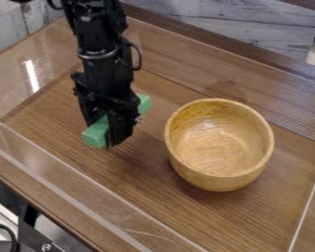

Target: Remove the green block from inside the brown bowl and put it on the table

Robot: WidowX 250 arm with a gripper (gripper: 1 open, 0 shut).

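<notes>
1. The bench [147,207], a brown wood-grain top, spans most of the view; grey wood-patterned surfaces border its far side, and a clear wall edge runs along its left.
2. The black robot arm [97,34] comes in from the top, left of the middle, reaching down over the bench.
3. The brown bowl [220,173], round, light and thick-walled, sits upright on the bench to the right of the arm. Its inside shows bare wood.
4. The claw [107,133], black and at the arm's lower end, points down beside the bowl, apart from its rim. It is closed in on the green block, pinching it.
5. The green block [95,135] is outside the bowl, to its left, tilted and partly covered by the dark fingers. Green also shows behind the claw, toward the bowl. Whether the block touches the bench, I cannot tell.
6. Black cabling [3,236] curls at the lower left corner.
</notes>
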